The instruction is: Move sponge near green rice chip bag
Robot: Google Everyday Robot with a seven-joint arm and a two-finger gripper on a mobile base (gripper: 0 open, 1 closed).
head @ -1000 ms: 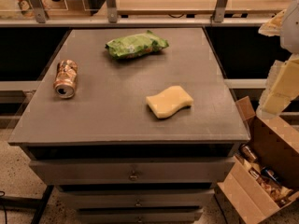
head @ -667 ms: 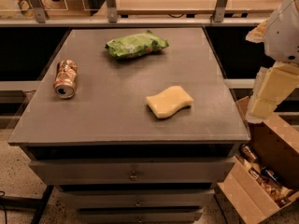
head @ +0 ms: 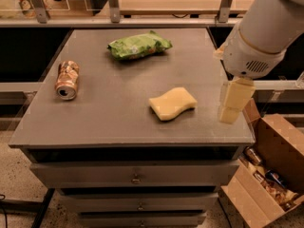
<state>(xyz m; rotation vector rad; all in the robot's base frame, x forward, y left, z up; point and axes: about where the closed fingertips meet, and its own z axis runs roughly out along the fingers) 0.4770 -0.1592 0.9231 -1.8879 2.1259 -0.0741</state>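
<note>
Swinging in from the side over the last second, the arm now fills the upper corner and the gripper (head: 232,109) hangs at the table (head: 118,113) edge, lower and further in than before; it is wide apart, and it holds nothing. Sponge (head: 172,103) lies flat near the gripper, just inward of it toward the table's middle, not touched and not shifted. Green rice chip bag (head: 139,45) sits well beyond the sponge from the gripper, toward the far edge, also unmoved. Judgement: approach only, grasp not started, sponge and bag well apart. Count: one sponge, one bag, one crushed can (head: 67,79) farthest from the gripper, one gripper, one cardboard box (head: 266,175) below it.
</note>
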